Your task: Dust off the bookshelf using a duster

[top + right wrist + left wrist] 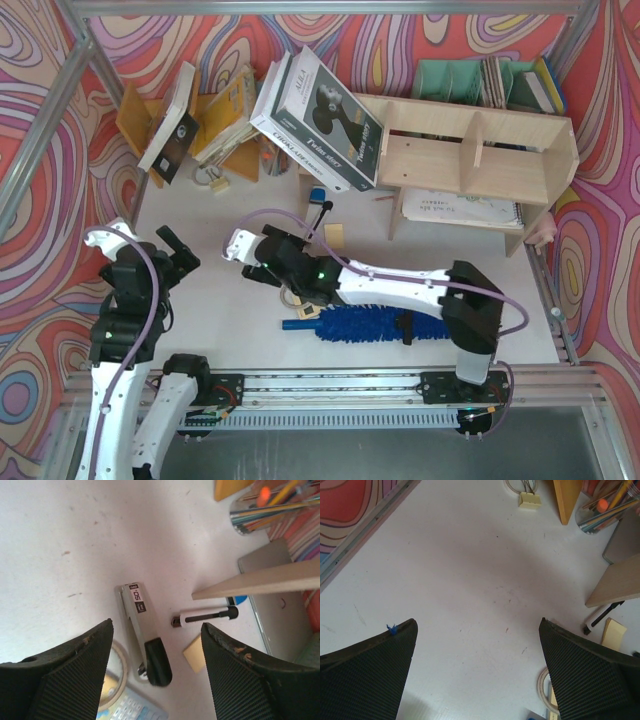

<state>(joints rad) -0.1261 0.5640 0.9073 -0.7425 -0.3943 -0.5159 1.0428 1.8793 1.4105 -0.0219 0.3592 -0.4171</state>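
Well in front of the bookshelf [470, 150], found the duster [365, 325] flat on the worktop [200, 300]; saw right claw [156, 625] and left claw [478, 625] spread, empty; judged pinching the slim handle squarely wisest.

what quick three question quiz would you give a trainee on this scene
1. True or false: the duster lies on the table, held by neither claw.
2. Which item sits on the table right under the right claw in its wrist view? A. stapler B. scissors C. mug
3. Fill in: the left claw is ____ (open or shut).

Key: 1 true; 2 A; 3 open.
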